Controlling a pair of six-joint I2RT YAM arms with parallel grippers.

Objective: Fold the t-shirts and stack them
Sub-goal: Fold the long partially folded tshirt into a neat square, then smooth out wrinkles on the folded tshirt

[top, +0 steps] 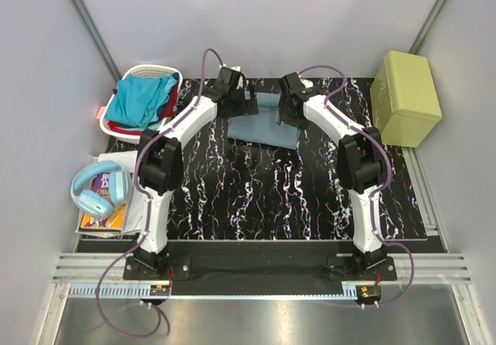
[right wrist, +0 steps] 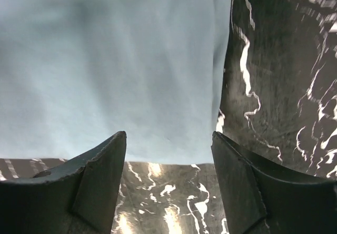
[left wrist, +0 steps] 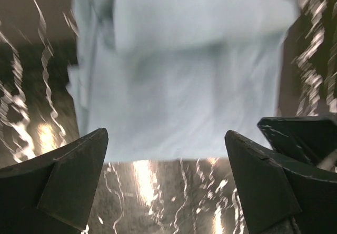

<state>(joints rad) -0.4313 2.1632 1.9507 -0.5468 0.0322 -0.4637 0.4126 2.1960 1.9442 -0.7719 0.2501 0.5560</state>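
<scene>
Grey-blue tee [top: 263,128] lies folded just right of the basket [top: 147,70], long axis pointing away from it. Left gripper [left wrist: 166,135] hangs at its basket-side end and right gripper [right wrist: 168,134] at the other, both spread wide, holding nothing. Turquoise tee [top: 139,101] is in the basket, so the left arm's closer.

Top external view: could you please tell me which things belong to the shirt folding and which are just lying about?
Job: folded grey-blue cloth t-shirt; turquoise cloth t-shirt; red cloth t-shirt.
Lying about: white plastic laundry basket; light-blue headphones; purple-covered book; yellow-green box.
</scene>
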